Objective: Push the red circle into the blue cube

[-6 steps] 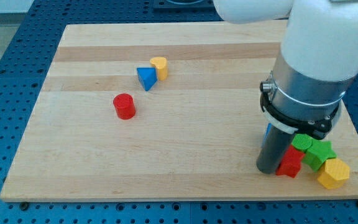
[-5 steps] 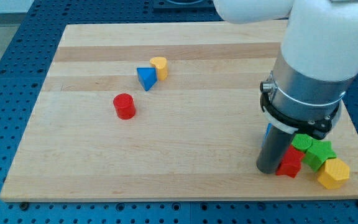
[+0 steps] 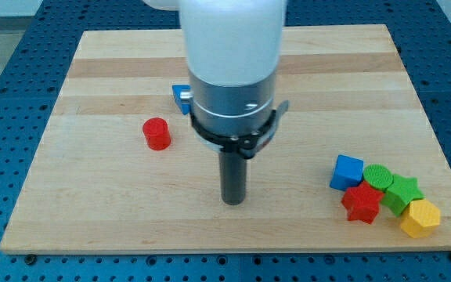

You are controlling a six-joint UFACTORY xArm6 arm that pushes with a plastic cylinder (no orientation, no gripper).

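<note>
The red circle (image 3: 156, 134), a short red cylinder, stands on the wooden board (image 3: 92, 196) at the view's left of centre. The blue cube (image 3: 347, 172) sits at the view's lower right, touching a cluster of other blocks. My tip (image 3: 233, 201) rests on the board below centre, to the right of and below the red circle, and well left of the blue cube. It touches no block.
Next to the blue cube lie a red star-shaped block (image 3: 362, 204), a green circle (image 3: 379, 177), a green star-like block (image 3: 403, 193) and a yellow hexagonal block (image 3: 420, 218). A blue triangular block (image 3: 181, 97) peeks out behind the arm's body.
The arm has swung from the block cluster at the lower right to the board's middle. The blue cube is now uncovered; the yellow block near the blue triangle is now hidden.
</note>
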